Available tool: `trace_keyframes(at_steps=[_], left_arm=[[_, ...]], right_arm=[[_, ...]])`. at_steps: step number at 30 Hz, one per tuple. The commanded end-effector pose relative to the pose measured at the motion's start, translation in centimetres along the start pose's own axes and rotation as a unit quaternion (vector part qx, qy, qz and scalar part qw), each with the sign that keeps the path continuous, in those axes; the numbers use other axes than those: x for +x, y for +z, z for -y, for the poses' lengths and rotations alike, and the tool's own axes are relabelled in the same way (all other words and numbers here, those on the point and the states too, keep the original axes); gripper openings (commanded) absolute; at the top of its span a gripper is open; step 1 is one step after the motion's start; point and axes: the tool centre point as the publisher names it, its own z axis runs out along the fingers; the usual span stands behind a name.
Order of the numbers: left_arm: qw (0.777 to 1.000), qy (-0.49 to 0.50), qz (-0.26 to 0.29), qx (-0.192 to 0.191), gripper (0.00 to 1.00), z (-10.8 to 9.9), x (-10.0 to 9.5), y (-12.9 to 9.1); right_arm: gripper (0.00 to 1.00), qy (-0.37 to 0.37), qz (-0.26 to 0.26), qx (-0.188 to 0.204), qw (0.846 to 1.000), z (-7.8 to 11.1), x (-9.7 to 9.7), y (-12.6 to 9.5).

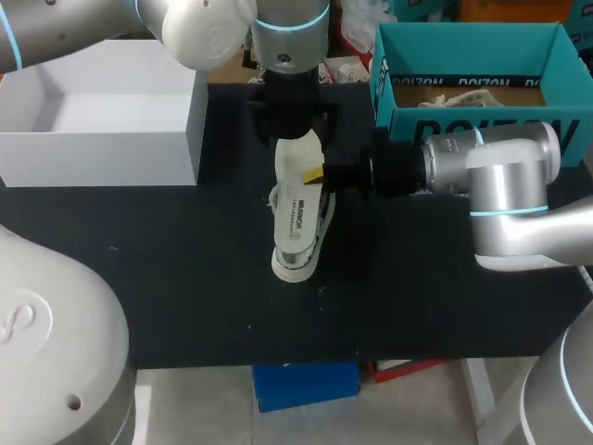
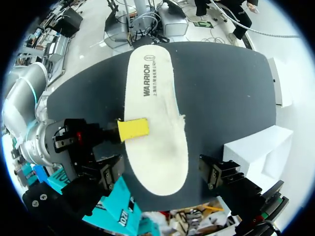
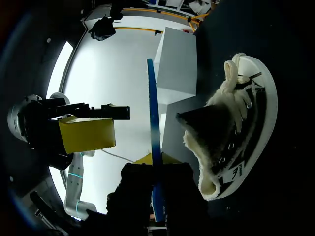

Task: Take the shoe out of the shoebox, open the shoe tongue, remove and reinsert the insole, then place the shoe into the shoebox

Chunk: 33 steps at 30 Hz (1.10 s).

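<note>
Though both arms meet over its middle, the black table (image 1: 185, 278) shows on every side of the shoe (image 3: 241, 128). A white box (image 1: 102, 139) stands well to the left of the shoe, toward the far edge. The teal shoebox (image 1: 463, 32) stands open beyond the shoe and to its right, with some pale paper inside.

The shoe stands upright on the table, outside the shoebox. It is dark with a white sole, white laces and a fleecy lining at its mouth.

The insole (image 2: 157, 162) is out of the shoe and held above it. It covers most of the shoe in the head view, with its printed face toward the left wrist camera.

The right gripper (image 1: 320, 173) comes in from the shoe's right and pinches the insole at one long edge. One yellow tip lies on the printed face and the other behind it.

The left gripper (image 2: 162, 173) hangs over the end of the insole far from the print. Its fingers are spread wide, one on each side of that end, with a gap showing between each and the insole.
</note>
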Motion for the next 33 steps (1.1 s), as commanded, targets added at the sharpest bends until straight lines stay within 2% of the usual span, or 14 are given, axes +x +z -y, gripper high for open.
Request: trace_keyframes(at_steps=[1, 13, 19, 25, 33], left_arm=[[1.0, 0.001, -0.002, 0.003, 1.0, -1.4, -0.1, 0.1], [1.0, -0.012, 0.001, 0.011, 1.0, -4.6, 0.6, 1.4], [1.0, -0.025, 0.001, 0.012, 1.0, -5.4, 0.9, 1.7], [1.0, -0.025, 0.003, 0.011, 1.0, -4.9, 0.5, 1.5], [1.0, -0.018, -0.004, 0.014, 1.0, -2.3, 0.0, 1.0]], right_arm=[[0.0, 0.0, 0.002, -0.001, 1.0, 0.1, 0.1, 0.0], [0.0, 0.0, 0.002, -0.001, 1.0, 0.1, 0.1, 0.0], [0.0, 0.0, 0.002, -0.001, 1.0, 0.1, 0.1, 0.0], [0.0, 0.0, 0.002, -0.001, 1.0, 0.1, 0.1, 0.0], [0.0, 0.0, 0.002, -0.001, 1.0, 0.1, 0.1, 0.0]])
